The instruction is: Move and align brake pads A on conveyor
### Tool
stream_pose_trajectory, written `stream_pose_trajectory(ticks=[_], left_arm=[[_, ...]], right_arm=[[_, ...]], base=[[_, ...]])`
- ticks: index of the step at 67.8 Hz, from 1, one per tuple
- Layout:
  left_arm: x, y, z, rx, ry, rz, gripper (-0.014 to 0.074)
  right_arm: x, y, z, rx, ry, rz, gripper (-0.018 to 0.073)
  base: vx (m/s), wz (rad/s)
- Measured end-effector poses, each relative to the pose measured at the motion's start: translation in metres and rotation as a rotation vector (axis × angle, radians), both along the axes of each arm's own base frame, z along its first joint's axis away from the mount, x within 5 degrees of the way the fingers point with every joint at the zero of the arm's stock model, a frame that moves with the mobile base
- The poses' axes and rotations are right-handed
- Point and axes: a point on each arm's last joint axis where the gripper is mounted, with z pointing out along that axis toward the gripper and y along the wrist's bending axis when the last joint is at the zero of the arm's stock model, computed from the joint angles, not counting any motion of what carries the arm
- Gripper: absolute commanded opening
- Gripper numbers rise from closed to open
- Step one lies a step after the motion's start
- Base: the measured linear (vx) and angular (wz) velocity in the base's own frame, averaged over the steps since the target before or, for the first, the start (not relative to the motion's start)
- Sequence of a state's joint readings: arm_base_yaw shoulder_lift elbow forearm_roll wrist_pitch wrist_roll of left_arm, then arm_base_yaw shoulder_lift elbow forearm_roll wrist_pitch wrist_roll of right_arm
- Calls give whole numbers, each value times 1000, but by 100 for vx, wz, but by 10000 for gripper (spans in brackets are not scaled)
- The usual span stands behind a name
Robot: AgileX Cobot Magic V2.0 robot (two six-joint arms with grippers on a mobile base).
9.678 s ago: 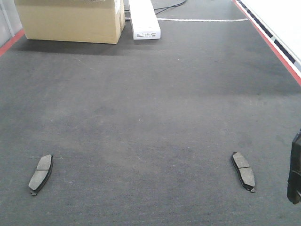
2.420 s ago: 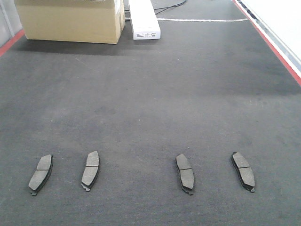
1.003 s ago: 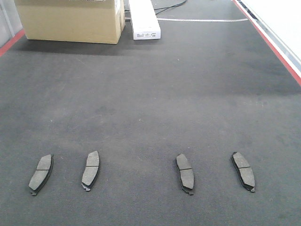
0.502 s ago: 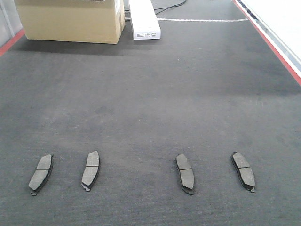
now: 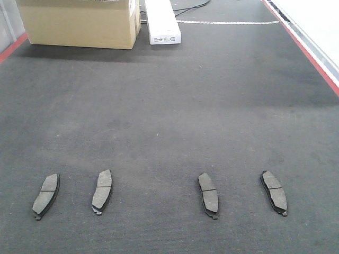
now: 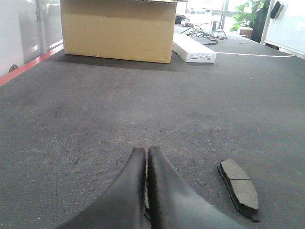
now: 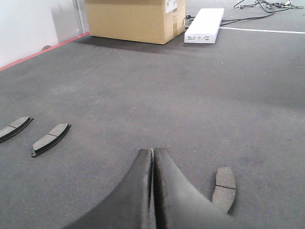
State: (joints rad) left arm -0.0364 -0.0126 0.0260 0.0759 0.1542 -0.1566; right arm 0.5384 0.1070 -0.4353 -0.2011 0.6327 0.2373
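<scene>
- about ten seconds back only the two outer pads lay on the belt and a dark bit of arm showed at the right edge of the front view; now four brake pads sit in a row near the front of the conveyor [image 5: 169,116].
- left to right in the front view: the far-left pad [image 5: 45,196], the inner-left pad [image 5: 101,191], the inner-right pad [image 5: 208,195] and the far-right pad [image 5: 274,192]. none touch; the middle gap is wider than the gaps within each pair.
- over the last couple of seconds nothing in that row has shifted, and no arm shows in the front view any more.
- the left gripper [image 6: 146,157] has its fingers pressed together with nothing between them, held well above the belt, one pad just to its right.
- the right gripper [image 7: 152,160] is likewise closed and empty, a pad near its right side.
- each pad leans a little, the left pair one way and the right pair the other, so the row is roughly lined up, not perfectly parallel.
- to my eye the placing looks done; only a small straightening might remain.
- the cardboard box [image 5: 79,22] and white carton [image 5: 161,21] sit well behind.
</scene>
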Motion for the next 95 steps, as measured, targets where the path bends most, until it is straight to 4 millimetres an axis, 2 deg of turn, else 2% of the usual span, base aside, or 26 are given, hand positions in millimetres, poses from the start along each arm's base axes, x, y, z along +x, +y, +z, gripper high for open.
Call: stream_pose_trajectory(ticks=[38, 52, 60, 67, 75, 84, 88, 95], left_arm=[[0, 0, 0, 0, 0, 0, -6], [0, 0, 0, 0, 0, 0, -6], [0, 0, 0, 0, 0, 0, -6], [0, 0, 0, 0, 0, 0, -6], [0, 0, 0, 0, 0, 0, -6], [0, 0, 0, 0, 0, 0, -6], [0, 0, 0, 0, 0, 0, -6], [0, 0, 0, 0, -1, 0, -6]], right_arm=[[0, 0, 0, 0, 0, -4, -11], [6, -5, -4, 21, -21, -226, -11], [15, -8, -19, 34, -75, -369, -11], [22, -11, -40, 46, -69, -463, -11], [25, -12, -72, 42, -31, -486, -11], [23, -11, -98, 46, -56, -480, -11], [23, -11, -106, 48, -67, -477, -11], [23, -11, -105, 54, -99, -472, -11]], base=[[0, 0], [0, 0], [0, 0], [0, 0], [0, 0], [0, 0], [0, 0], [0, 0]])
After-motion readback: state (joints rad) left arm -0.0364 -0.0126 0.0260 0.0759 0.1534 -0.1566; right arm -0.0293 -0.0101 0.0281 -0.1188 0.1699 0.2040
